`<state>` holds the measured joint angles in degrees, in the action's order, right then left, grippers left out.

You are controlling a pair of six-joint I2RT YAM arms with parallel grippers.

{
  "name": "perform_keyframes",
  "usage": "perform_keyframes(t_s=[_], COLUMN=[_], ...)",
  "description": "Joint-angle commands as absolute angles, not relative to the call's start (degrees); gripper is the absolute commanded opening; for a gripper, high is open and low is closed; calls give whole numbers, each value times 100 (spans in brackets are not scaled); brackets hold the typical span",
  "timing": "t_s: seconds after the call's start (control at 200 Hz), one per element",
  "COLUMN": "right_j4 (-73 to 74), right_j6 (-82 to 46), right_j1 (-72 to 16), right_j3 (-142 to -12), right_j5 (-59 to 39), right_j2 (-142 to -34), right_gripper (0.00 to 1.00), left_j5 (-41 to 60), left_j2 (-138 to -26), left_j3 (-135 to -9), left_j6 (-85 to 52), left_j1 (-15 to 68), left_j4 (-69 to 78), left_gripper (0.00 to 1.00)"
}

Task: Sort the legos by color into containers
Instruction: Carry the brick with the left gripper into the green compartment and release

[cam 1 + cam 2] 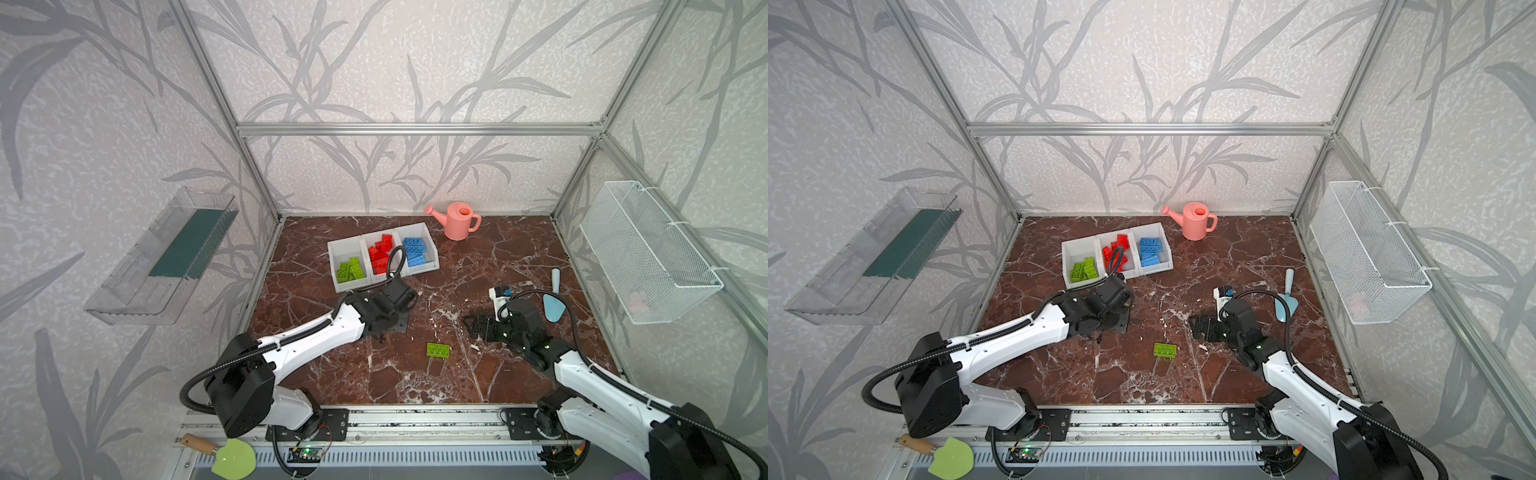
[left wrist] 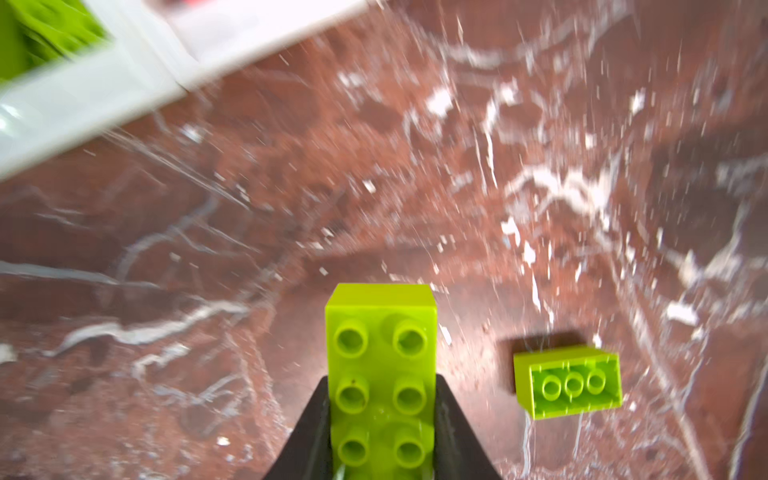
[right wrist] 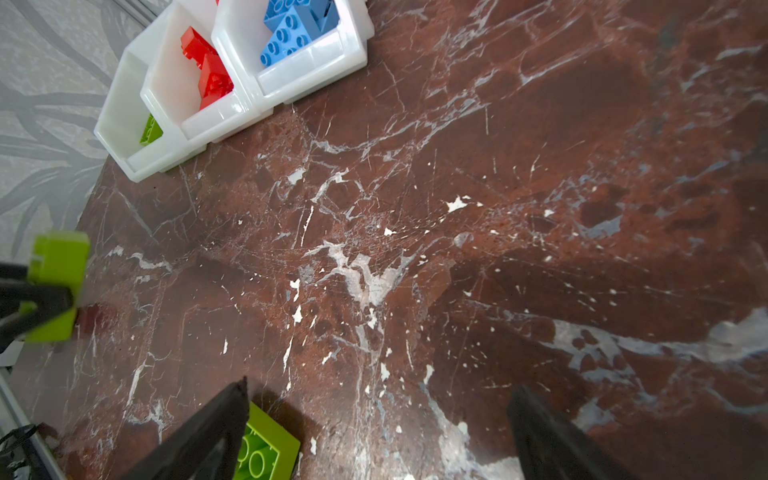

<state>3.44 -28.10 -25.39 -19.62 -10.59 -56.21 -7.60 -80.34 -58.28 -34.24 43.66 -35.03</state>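
Note:
My left gripper is shut on a lime green lego, studs facing the camera, held above the marble table just in front of the containers. The right wrist view also shows that held lego. A second green lego lies underside up on the table between the arms. My right gripper is open and empty, low over the table, with that loose lego beside one finger. The three white bins hold green legos, red legos and blue legos.
A pink watering can stands to the right of the bins. A blue trowel lies by the right arm. A clear tray and a mesh basket hang on the side walls.

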Motion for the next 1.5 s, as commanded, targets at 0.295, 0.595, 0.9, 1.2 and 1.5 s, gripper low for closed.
perform_keyframes(t_s=[0.295,0.595,0.9,1.2,1.5], right_j4=[938,1106,1184,1119,715], right_j6=[-2865,-2908,-2962,-2787,-2444], right_j1=[-2845,-3016,-3076,-3193,-3346], right_j3=[-1850,-1897,-1907,-1989,-2137], right_j5=[-1367,-1371,-1466,-1555,-1496], right_j2=[-6052,-6434,-6504,-6504,-6269], right_gripper=[98,98,98,99,99], left_j5=[-418,-229,-140,-211,-61], left_j2=[-8642,-10093,-11305,-11496,-10511], left_j3=[-7291,-8438,-9398,-9641,-9071], left_j6=[-3067,-2954,-2957,-2916,-2913], left_j1=[2325,1408,1119,1020,1037], left_j4=[-4138,-4204,-4261,-4432,-4280], left_gripper=[24,24,28,56,69])
